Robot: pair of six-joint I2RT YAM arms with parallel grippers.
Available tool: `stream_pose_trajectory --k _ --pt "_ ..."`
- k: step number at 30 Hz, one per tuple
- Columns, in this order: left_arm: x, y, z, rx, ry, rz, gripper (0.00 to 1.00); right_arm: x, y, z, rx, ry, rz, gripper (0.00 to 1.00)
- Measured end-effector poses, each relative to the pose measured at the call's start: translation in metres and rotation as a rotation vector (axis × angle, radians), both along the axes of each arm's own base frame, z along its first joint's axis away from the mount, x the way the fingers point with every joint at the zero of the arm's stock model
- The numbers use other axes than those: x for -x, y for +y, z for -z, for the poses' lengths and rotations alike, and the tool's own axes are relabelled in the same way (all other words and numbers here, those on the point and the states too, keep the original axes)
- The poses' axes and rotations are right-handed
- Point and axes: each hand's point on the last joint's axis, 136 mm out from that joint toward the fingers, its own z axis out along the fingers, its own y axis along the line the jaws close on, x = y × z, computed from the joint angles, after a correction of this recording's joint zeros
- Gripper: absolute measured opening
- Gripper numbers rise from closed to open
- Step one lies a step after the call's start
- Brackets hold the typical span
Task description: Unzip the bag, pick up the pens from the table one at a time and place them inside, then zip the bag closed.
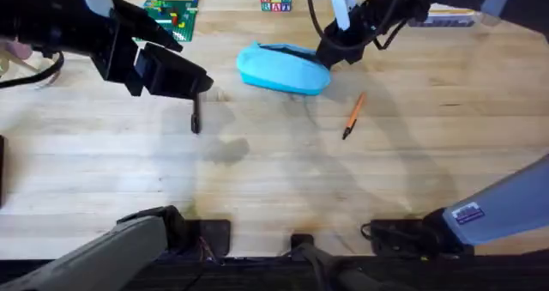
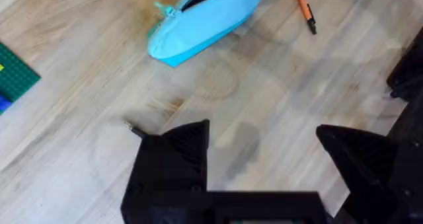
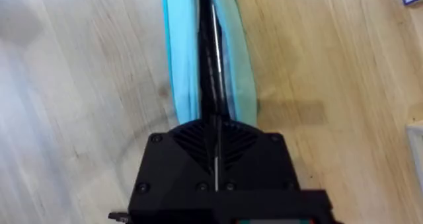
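Blue fabric bag (image 1: 283, 69) lies far-centre on the table (image 1: 386, 179), zipper parted to a dark slot. Right gripper (image 3: 215, 135), fingers pressed together, pinches the bag's right end. Black pen (image 1: 196, 117) lies just below your left gripper (image 2: 261, 158), whose fingers are spread; orange pen (image 1: 353, 116) rests apart, right of the bag. Centre the fingers across the black pen's barrel before you lower. Left finger hides most of that pen; right fingertips' hold is unclear.
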Motion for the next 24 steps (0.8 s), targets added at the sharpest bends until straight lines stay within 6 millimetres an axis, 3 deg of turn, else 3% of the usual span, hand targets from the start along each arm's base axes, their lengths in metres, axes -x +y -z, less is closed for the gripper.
stream_pose_trajectory --k 6,13,24 --pt "0.0 0.0 0.0 0.0 0.0 0.0 0.994 -0.002 0.001 0.003 -0.001 0.0 0.0 0.029" --pt "0.0 0.0 0.0 0.0 0.0 0.0 0.994 -0.002 0.002 0.026 0.009 0.057 -0.003 0.028" --pt "0.0 0.0 0.0 0.0 0.0 0.0 0.994 -0.004 0.003 0.03 0.006 0.063 -0.005 0.028"
